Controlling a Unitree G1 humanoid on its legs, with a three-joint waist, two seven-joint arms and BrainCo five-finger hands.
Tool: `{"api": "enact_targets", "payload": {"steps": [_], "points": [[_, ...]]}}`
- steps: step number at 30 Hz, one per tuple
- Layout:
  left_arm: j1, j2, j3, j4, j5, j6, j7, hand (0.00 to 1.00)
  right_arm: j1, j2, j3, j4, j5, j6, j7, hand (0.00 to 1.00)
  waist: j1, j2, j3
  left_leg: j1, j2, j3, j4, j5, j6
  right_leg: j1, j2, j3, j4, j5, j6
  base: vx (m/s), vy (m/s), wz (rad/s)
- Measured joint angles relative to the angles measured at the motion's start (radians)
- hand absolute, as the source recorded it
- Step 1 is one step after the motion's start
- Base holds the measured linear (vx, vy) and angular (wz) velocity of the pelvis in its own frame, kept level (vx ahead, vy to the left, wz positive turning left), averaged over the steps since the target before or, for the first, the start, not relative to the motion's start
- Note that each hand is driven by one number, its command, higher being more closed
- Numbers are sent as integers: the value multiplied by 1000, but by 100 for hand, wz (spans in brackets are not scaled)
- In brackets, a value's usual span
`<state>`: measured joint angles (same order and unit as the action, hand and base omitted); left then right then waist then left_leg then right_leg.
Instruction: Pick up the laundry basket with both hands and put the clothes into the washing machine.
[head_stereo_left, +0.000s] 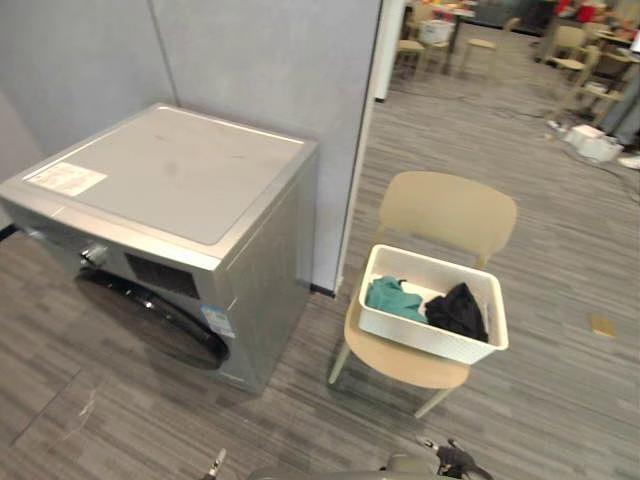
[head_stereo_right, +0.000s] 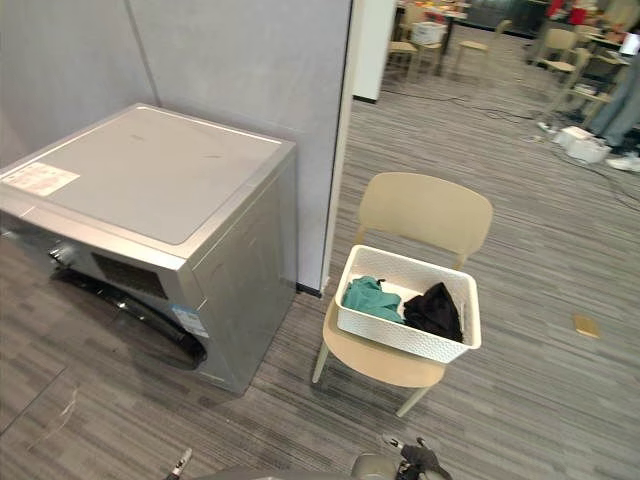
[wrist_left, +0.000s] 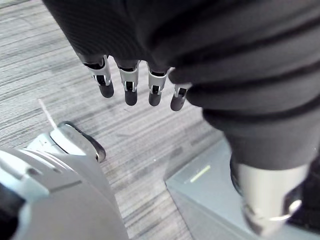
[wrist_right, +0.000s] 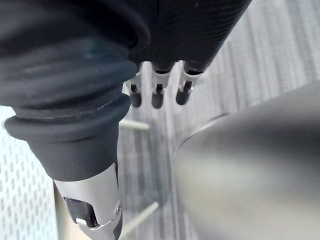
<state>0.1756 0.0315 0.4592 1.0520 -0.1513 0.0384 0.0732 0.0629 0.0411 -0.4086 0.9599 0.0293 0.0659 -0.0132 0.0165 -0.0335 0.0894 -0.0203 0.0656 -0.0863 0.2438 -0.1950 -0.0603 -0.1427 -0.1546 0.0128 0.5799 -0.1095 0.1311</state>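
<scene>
The grey striped floor (head_stereo_left: 560, 330) carries the washing machine (head_stereo_left: 170, 180); just right of it, a beige chair (head_stereo_left: 450, 210) bears the white laundry basket (head_stereo_left: 425, 338).

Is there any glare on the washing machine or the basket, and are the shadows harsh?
Left eye view: the washing machine has a soft, even sheen on top, no hard glare; the laundry basket is evenly lit. Right eye view: only a faint, soft-edged shadow on the floor under the chair.

Both eye views look down on the same washing machine (head_stereo_left: 170, 190) and chair (head_stereo_left: 450, 210). Each wrist view looks closely along its fingers (wrist_left: 131, 82) toward the floor (wrist_left: 40, 45).
</scene>
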Motion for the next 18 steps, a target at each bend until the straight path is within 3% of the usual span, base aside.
{"api": "enact_targets", "payload": {"steps": [1, 2, 3, 4, 5, 7, 10, 12, 13, 14, 15, 17, 18], "points": [[0, -6, 13, 0, 9, 2, 0, 0, -2, 0, 10, -6, 2, -3, 1, 0, 0, 3, -6, -10, -1, -12, -7, 10, -9, 2, 11, 17, -13, -12, -14, -23, -176, 63], [1, -10, 25, 0, 15, 2, 1, 0, -9, 5, 25, -7, 14, -13, 2, 0, 1, 2, -23, -22, 7, -41, -34, 35, -26, 19, 31, 32, -61, -44, -51, -8, -155, 61], [1, -9, 27, 0, 16, 2, 2, 0, -9, 13, 26, -7, 21, -19, 3, 0, 1, -6, -29, -29, 13, -53, -51, 52, -43, 47, 36, 37, -118, -72, -59, -21, -300, 58], [0, -8, 47, 0, 16, 2, 3, 0, -12, 27, 25, -6, 32, -20, 3, 0, 10, -25, -41, -37, 14, -56, -77, 76, -61, 81, 30, 38, -212, -119, -47, -10, -278, 28], [-3, -7, 60, 2, 16, 2, 6, 0, -21, 31, 25, -6, 39, -21, 4, 0, 15, -23, -42, -35, 21, -55, -89, 86, -70, 86, 30, 37, -253, -132, -30, -2, -284, 10], [-5, -31, 84, 2, 14, 1, 22, 0, -27, 25, 25, -6, 40, -19, 4, 0, 21, 5, -50, -41, 54, 3, -106, 129, -65, 104, 55, 3, -291, -104, -47, 27, -154, 29], [-1, -47, 85, -7, -3, -8, 21, 0, -37, 2, 58, -6, 39, -19, -1, 0, 31, 22, -50, -56, 69, 6, -81, 133, -75, 126, 66, -43, -304, -100, -53, -29, -58, 45], [-11, -61, 85, -45, -16, -12, 21, 0, -60, -2, 93, -41, 39, -21, -2, 0, 27, 34, -34, -160, 60, -7, 53, 133, -76, 122, 65, -86, -292, -97, -57, -73, -7, 69], [-21, -67, 89, -70, -16, -18, 21, 0, -75, -9, 94, -53, 38, -22, -2, 0, 27, 25, -5, -217, 60, -2, 135, 139, -84, 120, 46, -120, -273, -95, -59, -84, 47, 73], [-26, -66, 99, -77, -16, -21, 21, 0, -78, -6, 95, -57, 38, -21, -2, 0, 29, 12, 11, -235, 68, 16, 174, 132, -77, 119, 34, -132, -268, -95, -60, -125, 97, 51], [-31, -70, 113, -81, -28, -19, 25, 0, -80, -5, 97, -72, 27, -21, -3, 0, 46, 19, 23, -281, 102, 93, 331, 92, -24, 121, 26, -143, -255, -95, -60, -109, 107, 20], [-16, -77, 116, -83, -39, -14, 38, 0, -68, -13, 98, -84, 7, -21, -4, 0, 58, 17, 22, -296, 166, 159, 499, 33, 51, 123, -5, -155, -250, -88, -47, -173, 284, 19], [-17, -71, 118, -85, -40, -14, 42, 0, -67, -14, 97, -84, 8, -21, -4, 0, 57, 10, 22, -294, 204, 176, 507, 23, 66, 117, -30, -160, -255, -77, -27, -145, 382, 32]]}}
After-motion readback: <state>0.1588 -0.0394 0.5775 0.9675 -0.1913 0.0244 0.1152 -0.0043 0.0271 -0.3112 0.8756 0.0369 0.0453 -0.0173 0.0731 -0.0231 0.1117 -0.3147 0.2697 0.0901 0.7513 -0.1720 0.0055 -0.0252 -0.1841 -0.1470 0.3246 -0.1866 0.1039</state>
